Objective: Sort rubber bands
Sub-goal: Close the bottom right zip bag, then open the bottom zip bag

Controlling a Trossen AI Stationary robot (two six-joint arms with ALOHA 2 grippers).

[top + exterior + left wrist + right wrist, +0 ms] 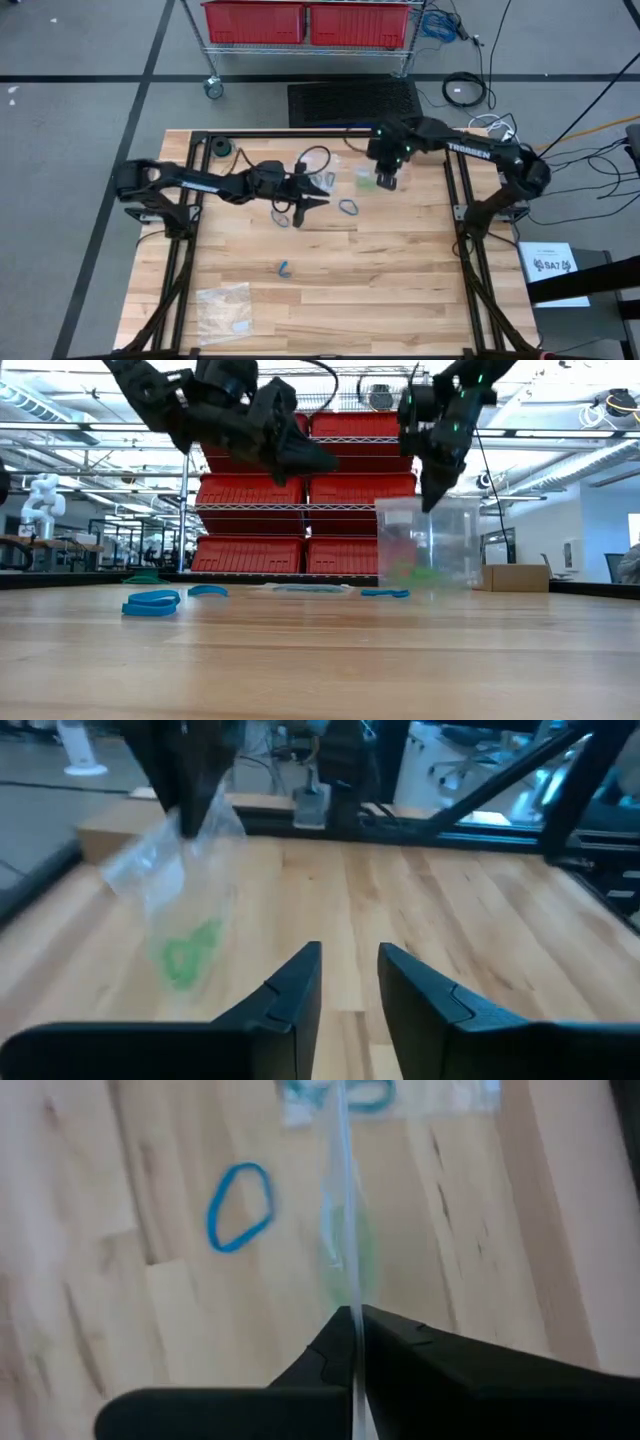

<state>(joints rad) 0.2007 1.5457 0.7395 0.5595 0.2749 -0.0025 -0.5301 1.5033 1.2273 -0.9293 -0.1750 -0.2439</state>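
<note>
High: right end effector holds a clear bag at the desk's far side; blue bands lie loose.

Low: bag hangs upright, green bands at its bottom. Keep it steady.

Left wrist: left end effector parted, empty.

Right wrist: fingers pinched on the bag's edge; mouth hidden.

Red bins on a wire cart; a clear bag lies flat.

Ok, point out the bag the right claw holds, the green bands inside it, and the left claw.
clear bag (430, 545), low view, its front wall
green rubber bands (188, 955), left wrist view, the bunch's middle
left claw (350, 982), left wrist view, between fingertips
</note>
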